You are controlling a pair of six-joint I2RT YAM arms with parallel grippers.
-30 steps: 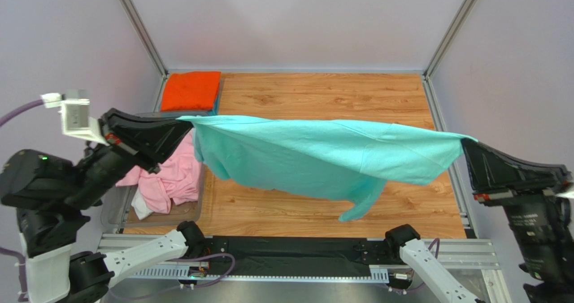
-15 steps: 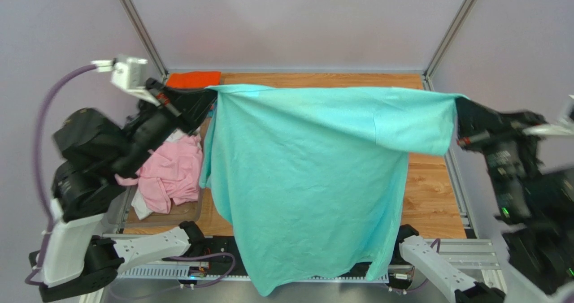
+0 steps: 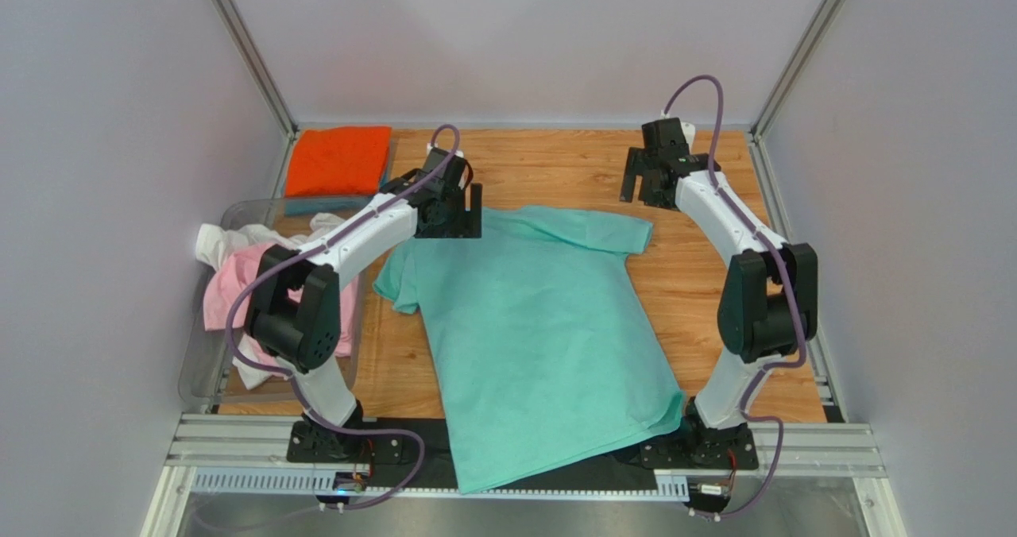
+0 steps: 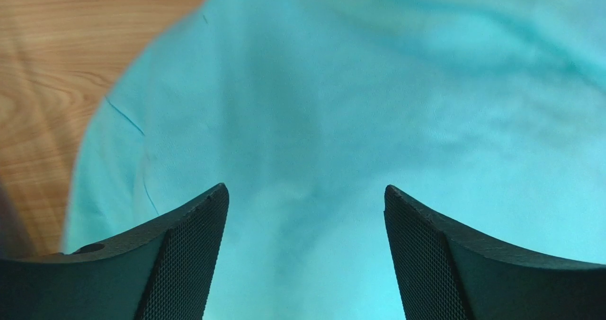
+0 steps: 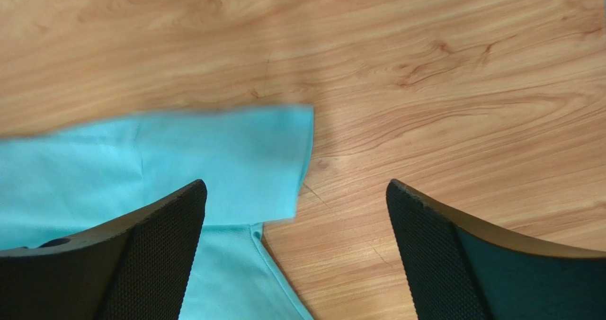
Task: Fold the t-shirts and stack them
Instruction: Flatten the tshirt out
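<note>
A mint-green t-shirt (image 3: 537,323) lies spread flat on the wooden table, collar end far, hem hanging over the near edge. My left gripper (image 3: 460,213) hovers open over its far left shoulder; in the left wrist view the fingers (image 4: 192,256) stand wide apart above mint cloth (image 4: 355,107), nothing between them. My right gripper (image 3: 648,183) is open just beyond the right sleeve. The right wrist view shows that sleeve (image 5: 213,153) on bare wood under the gripper (image 5: 295,192). An orange t-shirt (image 3: 340,161) lies folded at the far left corner.
A clear bin (image 3: 203,364) at the left edge of the table holds crumpled pink (image 3: 233,299) and white (image 3: 215,245) t-shirts. Bare wood (image 3: 716,275) shows to the right of the mint shirt. Metal frame posts and grey walls enclose the table.
Both grippers held the mint t-shirt stretched in the air, swung it forward and down onto the table, then opened and let go. Both arms now reach over the far part of the table.
</note>
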